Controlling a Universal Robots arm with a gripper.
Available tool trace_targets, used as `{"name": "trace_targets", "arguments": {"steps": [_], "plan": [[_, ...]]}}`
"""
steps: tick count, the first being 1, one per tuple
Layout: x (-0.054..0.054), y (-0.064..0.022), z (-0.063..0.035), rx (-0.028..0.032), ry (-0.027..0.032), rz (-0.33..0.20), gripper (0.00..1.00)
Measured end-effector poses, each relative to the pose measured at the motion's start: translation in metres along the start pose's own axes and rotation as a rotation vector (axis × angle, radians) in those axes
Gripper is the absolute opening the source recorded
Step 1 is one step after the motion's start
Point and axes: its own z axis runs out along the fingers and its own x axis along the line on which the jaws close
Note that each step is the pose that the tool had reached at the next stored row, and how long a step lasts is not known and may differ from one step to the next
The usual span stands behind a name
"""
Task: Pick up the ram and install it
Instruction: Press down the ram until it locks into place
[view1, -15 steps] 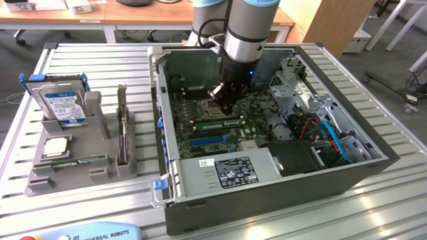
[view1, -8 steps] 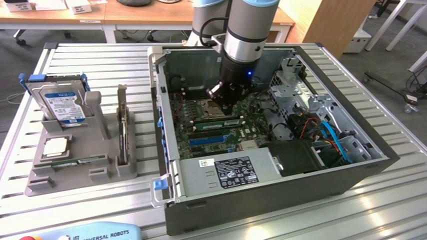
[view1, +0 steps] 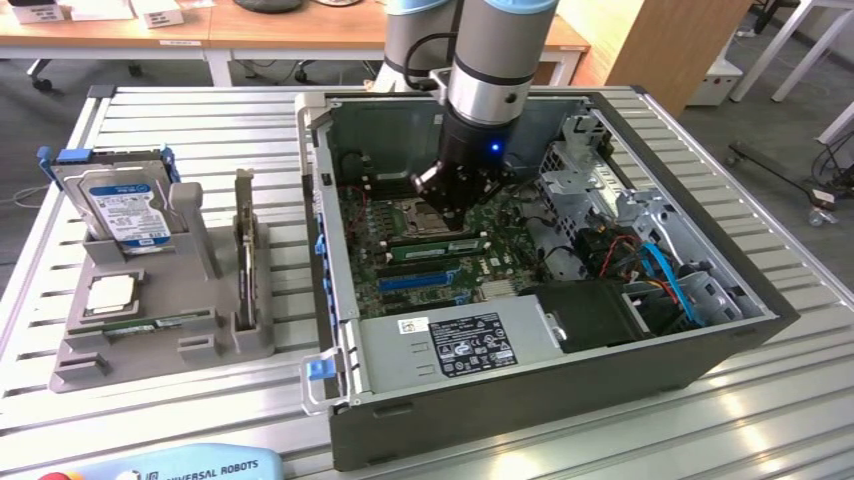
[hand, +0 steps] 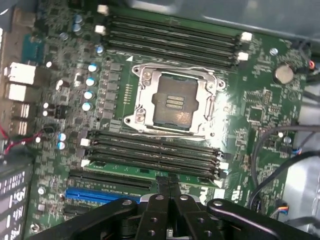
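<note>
Fingers (hand: 168, 186) closed, down inside case (view1: 747, 330) over motherboard (hand: 250, 107). Ram (hand: 150, 172) lies in slot right at fingertips, probably not fully seated. Step: pressing it home. Needs straight, even push.

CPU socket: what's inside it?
The CPU socket is empty, with a bare contact field inside its metal frame and no processor. In the exterior view the arm partly covers the socket.

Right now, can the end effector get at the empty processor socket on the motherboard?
Probably yes: the end effector, shut, hangs inside the open computer case just beside the processor socket, and nothing covers the socket.
</note>
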Motion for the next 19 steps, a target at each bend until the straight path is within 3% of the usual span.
{"name": "trace_targets", "arguments": {"steps": [4,12,19], "plan": [[0.0001,0.0,0.0001,0.0008,-0.0009,0.048,0.1],[0.0002,0.0,0.0001,0.001,-0.0011,0.053,0.1],[0.0002,0.0,0.0002,0.0021,-0.0023,0.112,0.1]]}}
